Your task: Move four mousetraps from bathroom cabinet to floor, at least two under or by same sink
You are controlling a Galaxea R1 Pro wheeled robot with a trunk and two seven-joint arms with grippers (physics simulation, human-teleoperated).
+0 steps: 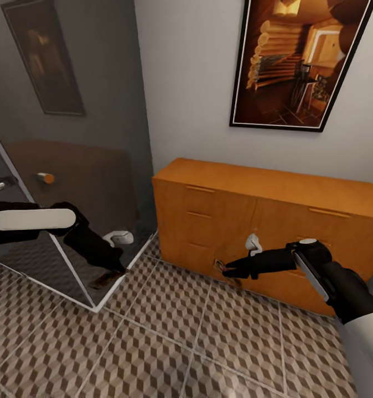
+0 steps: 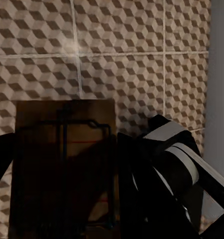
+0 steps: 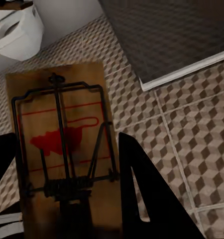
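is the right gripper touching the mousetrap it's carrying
Touching. In the right wrist view the mousetrap sits clamped between the right gripper's dark fingers, which meet its edges.

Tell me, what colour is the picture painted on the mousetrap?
Red, on the brown wooden mousetrap; the right wrist view shows it best.

White wall [image 1: 192,83], framed picture [image 1: 300,61], grey glass panel [image 1: 70,166], white toilet [image 3: 17,30]
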